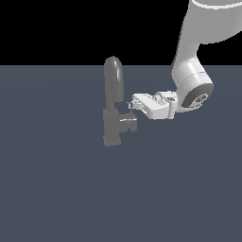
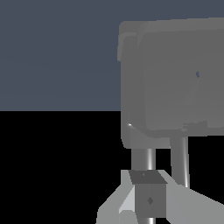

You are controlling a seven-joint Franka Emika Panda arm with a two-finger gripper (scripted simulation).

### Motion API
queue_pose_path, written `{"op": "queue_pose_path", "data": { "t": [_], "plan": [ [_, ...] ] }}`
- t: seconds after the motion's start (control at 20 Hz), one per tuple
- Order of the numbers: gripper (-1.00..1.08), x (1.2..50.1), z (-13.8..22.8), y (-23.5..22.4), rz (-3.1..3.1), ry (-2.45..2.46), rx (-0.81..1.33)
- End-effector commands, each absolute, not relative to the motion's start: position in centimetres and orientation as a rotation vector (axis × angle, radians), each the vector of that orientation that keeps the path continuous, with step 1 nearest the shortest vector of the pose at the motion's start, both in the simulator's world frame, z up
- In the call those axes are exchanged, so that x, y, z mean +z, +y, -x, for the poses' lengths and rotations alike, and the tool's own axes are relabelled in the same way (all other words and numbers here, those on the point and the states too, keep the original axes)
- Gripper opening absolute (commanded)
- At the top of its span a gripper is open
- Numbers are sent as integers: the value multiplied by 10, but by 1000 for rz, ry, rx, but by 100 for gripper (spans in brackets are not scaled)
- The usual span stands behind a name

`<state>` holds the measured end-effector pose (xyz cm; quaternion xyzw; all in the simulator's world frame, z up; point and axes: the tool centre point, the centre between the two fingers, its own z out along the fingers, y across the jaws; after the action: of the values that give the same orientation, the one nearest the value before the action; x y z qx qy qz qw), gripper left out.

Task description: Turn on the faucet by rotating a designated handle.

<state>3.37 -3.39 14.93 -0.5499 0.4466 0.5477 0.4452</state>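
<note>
We can't resolve the gripper (image 1: 131,105) jaw gap; fingertips sit at the handle (image 1: 129,122) pin, contact unclear. The arm is cropped at the frame's top. The faucet (image 1: 112,101) stands upright mid-floor, long axis vertical; the handle juts toward the exterior view's right.

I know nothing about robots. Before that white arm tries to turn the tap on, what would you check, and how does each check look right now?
1. Faucet standing upright on the floor: ok.
2. Claw brought up to the handle, on the exterior view's right of the faucet: ok.
3. Claw tip near the thin lever pin: ok.
4. Claw actually closed on the pin: cannot tell.
5. Space around the faucet for the arm to swing: ok.
6. Water running yet: cannot tell.
</note>
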Motion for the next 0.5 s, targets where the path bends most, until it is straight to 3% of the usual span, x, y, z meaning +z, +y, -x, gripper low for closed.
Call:
{"op": "queue_pose_path", "data": {
  "t": [0.0, 0.45],
  "plan": [
    [-100, 151, -26, -35, 1362, 1105, 1363],
    [-100, 157, -15, -38, 1367, 1103, 1348]
  ]
}}
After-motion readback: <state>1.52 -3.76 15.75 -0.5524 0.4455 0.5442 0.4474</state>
